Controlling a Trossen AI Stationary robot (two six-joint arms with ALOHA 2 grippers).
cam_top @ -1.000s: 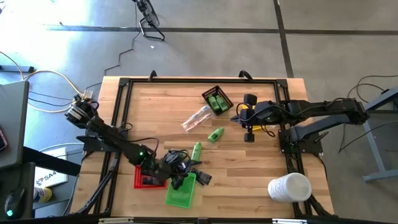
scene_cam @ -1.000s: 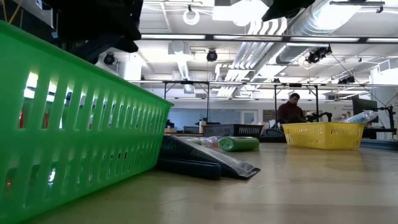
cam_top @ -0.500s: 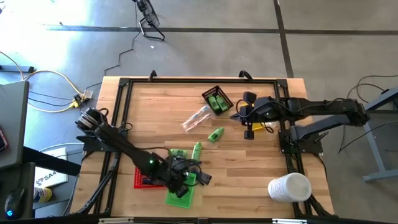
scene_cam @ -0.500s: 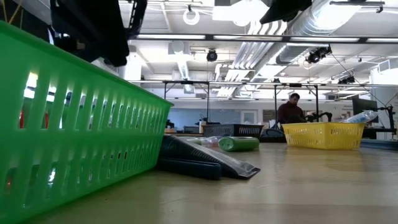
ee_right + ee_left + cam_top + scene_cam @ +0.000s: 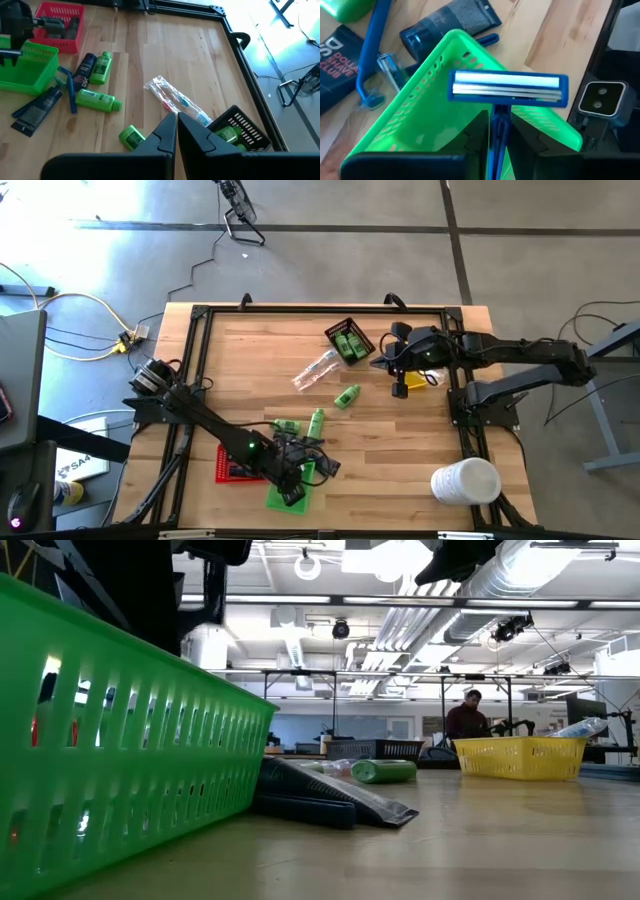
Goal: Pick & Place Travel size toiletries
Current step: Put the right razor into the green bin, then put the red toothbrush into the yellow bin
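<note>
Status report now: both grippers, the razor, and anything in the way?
Left gripper over green tray, shut on blue razor. Right gripper shut, empty, above the table near black tray. Nothing in the way.

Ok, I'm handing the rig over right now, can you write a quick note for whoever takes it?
Left gripper: shut on a blue razor, held over the green tray.
Right gripper: shut, empty, near the black tray and yellow tray.
Done: green bottles in the black tray; dark items in the red tray.
Left: drop the razor; then three loose green bottles, a wrapped toothbrush, dark packets and another razor beside the green tray.
</note>
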